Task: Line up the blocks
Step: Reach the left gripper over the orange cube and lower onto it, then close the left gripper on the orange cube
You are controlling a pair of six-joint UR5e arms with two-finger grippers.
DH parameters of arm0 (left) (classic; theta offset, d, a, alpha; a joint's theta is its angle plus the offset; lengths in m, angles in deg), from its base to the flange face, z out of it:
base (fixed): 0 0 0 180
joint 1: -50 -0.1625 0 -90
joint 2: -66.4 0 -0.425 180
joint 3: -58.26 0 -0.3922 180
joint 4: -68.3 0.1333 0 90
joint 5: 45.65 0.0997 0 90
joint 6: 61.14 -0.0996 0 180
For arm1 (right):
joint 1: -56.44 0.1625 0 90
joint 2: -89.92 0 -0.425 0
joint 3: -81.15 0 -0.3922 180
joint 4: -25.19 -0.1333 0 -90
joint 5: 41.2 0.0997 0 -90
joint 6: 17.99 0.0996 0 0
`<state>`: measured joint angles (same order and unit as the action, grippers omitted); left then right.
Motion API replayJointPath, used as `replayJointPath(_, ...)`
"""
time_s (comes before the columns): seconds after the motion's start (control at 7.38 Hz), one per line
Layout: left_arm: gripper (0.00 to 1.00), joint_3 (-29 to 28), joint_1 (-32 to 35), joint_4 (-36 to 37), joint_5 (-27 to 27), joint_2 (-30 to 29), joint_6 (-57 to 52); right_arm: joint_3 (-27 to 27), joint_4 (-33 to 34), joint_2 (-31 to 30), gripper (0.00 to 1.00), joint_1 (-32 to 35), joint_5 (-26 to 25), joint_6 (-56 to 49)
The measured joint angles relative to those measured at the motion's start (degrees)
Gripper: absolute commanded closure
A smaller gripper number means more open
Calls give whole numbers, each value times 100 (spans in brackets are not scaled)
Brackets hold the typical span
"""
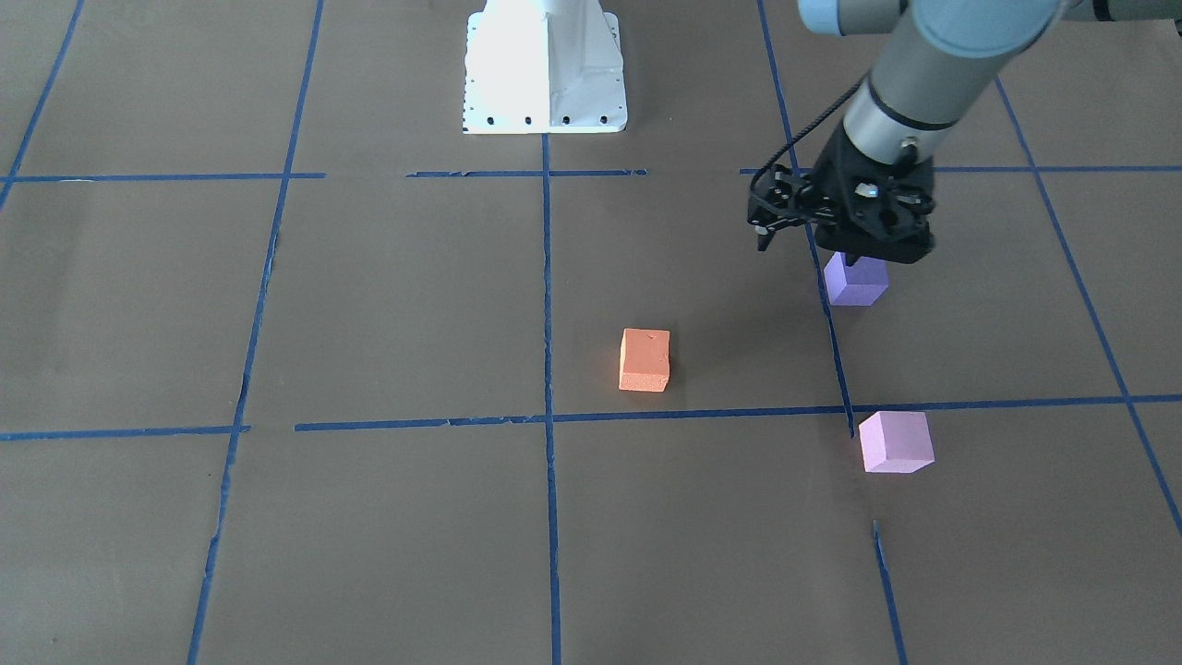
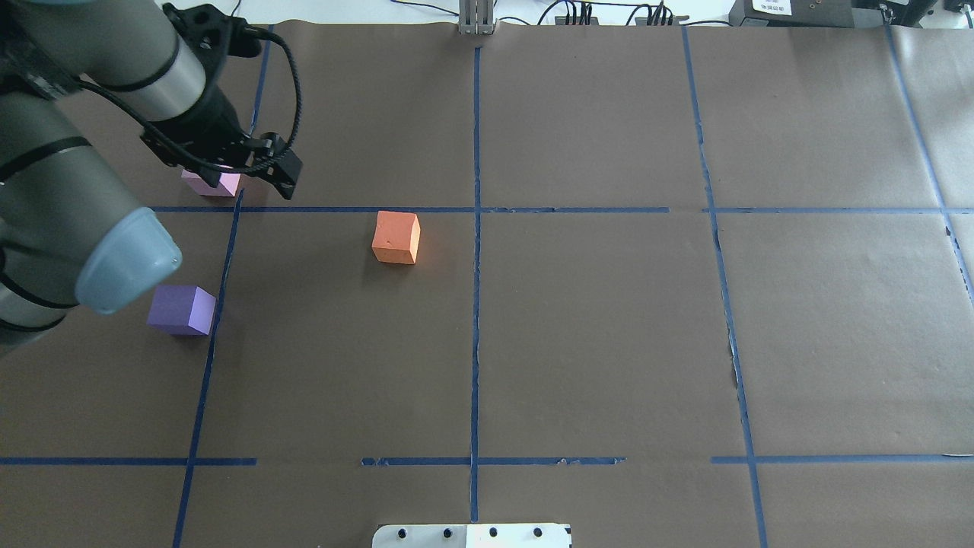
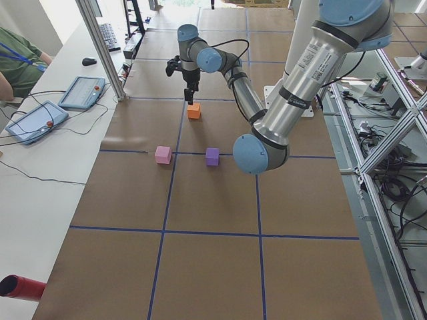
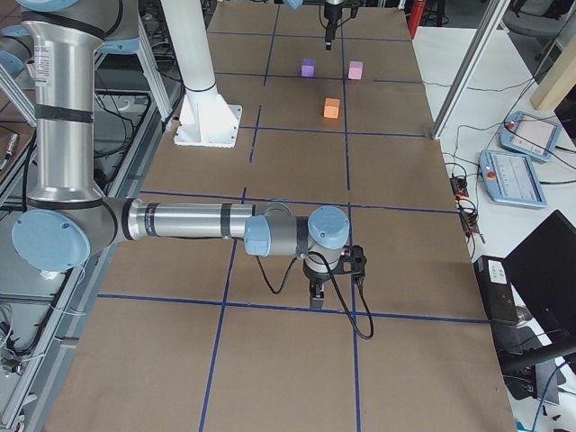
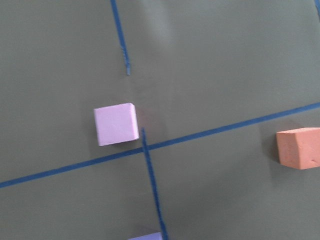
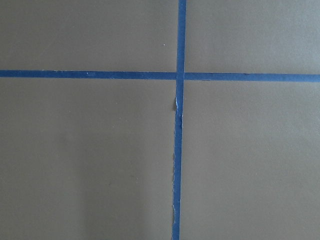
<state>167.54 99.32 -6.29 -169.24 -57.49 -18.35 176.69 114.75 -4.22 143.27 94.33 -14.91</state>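
Purple block (image 2: 181, 310) nearest robot, at left of table (image 2: 609, 342), just left of tape (image 2: 475, 304) line. Orange block (image 2: 396, 237) farther, right of it, near centre line. Pink block (image 2: 211, 183) farthest, at left, just past cross line. Left gripper (image 3: 191, 100) hangs high over pink and purple blocks, holding nothing; fingers wide apart. Right gripper (image 4: 315, 299) low over tape crossing at right end, well apart from blocks; finger spread unclear
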Motion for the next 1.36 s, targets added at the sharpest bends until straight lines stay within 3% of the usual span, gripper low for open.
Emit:
replayJointPath(0.54,0,-1349,-766,-1452,170,-410,1027,0,0,-4,0,1,0,-4)
replayJointPath(0.95,0,-2480,-839,-1571,321,-1109,1414,0,0,0,0,0,0,-3)
replayJointPath(1.36,0,-2886,-1028,-1673,675,-1299,1634,0,0,0,0,-1,0,0)
